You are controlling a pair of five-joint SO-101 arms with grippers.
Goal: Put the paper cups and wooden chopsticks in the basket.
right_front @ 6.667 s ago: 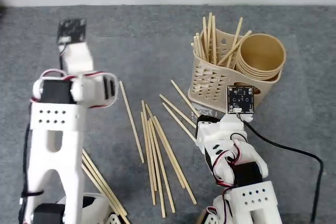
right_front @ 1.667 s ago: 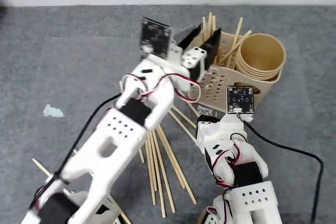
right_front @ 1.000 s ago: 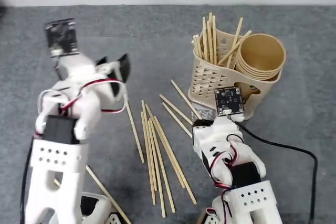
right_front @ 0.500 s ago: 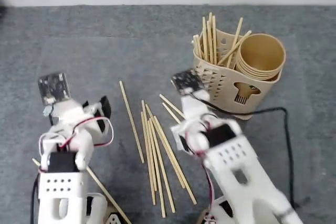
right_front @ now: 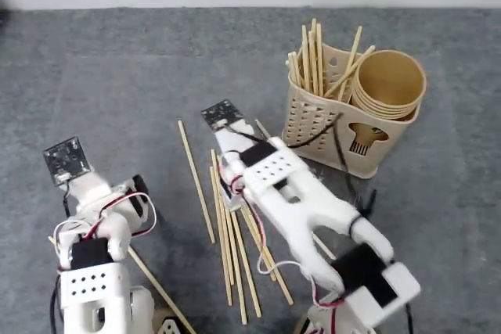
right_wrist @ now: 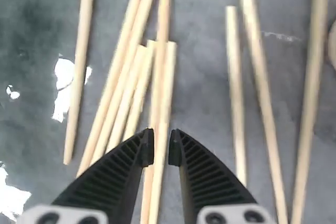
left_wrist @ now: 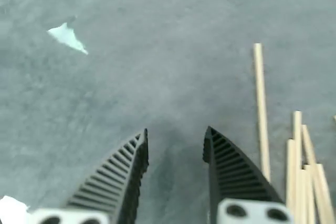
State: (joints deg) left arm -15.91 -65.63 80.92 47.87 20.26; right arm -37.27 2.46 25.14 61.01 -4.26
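Note:
The beige basket (right_front: 329, 127) stands at the back right, holding stacked paper cups (right_front: 389, 80) and several upright chopsticks (right_front: 313, 52). Several loose chopsticks (right_front: 227, 240) lie mid-table, and one chopstick (right_front: 196, 181) lies apart from them. My right arm (right_front: 282, 181) stretches over this pile. My right gripper (right_wrist: 160, 142) hangs low over a bundle of chopsticks (right_wrist: 139, 93), its fingers a narrow gap apart with a stick showing between them. My left gripper (left_wrist: 175, 135) is open and holds nothing above bare mat, near the lone chopstick (left_wrist: 261, 103). From above it sits at the front left (right_front: 139, 193).
A pale paper scrap (left_wrist: 67, 38) lies on the grey mat ahead of the left gripper. White patches of glare show beside the bundle. Another chopstick (right_front: 156, 287) runs under the left arm's base. A black cable (right_front: 344, 170) hangs in front of the basket.
The left arm was at the basket, then pulled back to the front left. In the last half second the right arm has swung left from beside the basket out over the chopstick pile.

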